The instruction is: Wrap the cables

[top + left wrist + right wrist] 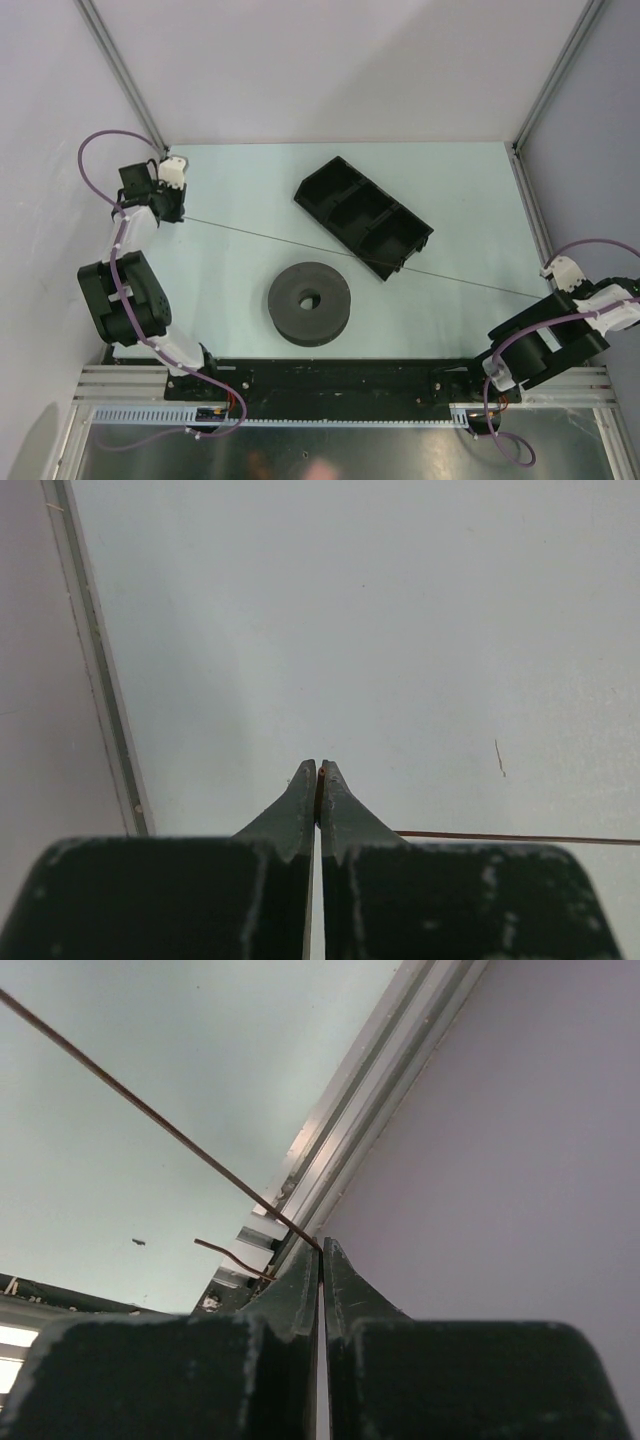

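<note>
We see the left gripper point(181, 214) at about ten o'clock on the table point(230, 180). Its two fingers point(296, 810) are pressed together with only a hairline seam between them. They are clenched on one end of the cable point(260, 235). In the left wrist view the cable point(500, 836) leaves the pinched tips point(318, 775) toward three o'clock as a straight, thin, reddish-brown line well above the surface.

The right gripper point(548, 296) sits at about four o'clock, close to the right wall rail. It is likewise clamped tight, grasping the other end. In the right wrist view the cable point(150, 1115) runs from the closed tips point(321, 1250) toward ten o'clock, and a short bent tail curls out beside the fingers toward nine o'clock.

Between the two grippers the cable is stretched in a straight diagonal across the table. It passes on the twelve o'clock side of the grey spool point(309, 303), clear of it. It crosses the near corner of the black compartment tray point(365, 215); we cannot tell whether it touches the tray there.
</note>
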`<state>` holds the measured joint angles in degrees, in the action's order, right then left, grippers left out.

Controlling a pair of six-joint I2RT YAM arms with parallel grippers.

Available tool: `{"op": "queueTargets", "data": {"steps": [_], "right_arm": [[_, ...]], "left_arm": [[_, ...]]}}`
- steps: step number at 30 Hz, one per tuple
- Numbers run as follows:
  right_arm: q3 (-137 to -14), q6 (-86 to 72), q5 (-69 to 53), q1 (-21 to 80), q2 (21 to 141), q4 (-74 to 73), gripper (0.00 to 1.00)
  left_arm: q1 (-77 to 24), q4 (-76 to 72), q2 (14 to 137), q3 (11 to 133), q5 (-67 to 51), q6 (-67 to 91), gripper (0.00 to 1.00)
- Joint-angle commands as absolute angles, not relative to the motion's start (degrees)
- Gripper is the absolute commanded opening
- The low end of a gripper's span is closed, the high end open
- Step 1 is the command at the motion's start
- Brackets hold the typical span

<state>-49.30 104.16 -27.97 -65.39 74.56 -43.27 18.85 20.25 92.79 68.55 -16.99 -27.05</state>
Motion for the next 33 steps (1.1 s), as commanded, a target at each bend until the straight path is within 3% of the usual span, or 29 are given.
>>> {"op": "queueTargets", "data": {"steps": [1,19,27,33], "right_arm": [[-50.6,107.3,-20.9,-68.6,76.3,-31.6,0.00],[-50.6,105.9,-20.1,-67.7,78.9,-28.2,0.00],[-50.0,99.8,-22.2,-60.2,71.0,-38.4,0.00],[-49.0,99.7,-20.2,-59.7,72.6,-32.0,0.00]], "left_arm": [[23.6,10.3,92.6,69.3,-7.9,-32.8,0.00],[24.0,8.8,94.3,69.4,-5.9,-35.4,0.00],[21.9,8.6,90.7,66.0,-8.4,-32.5,0.00],[24.3,8.5,92.3,69.3,-7.2,-33.0,0.00]]}}
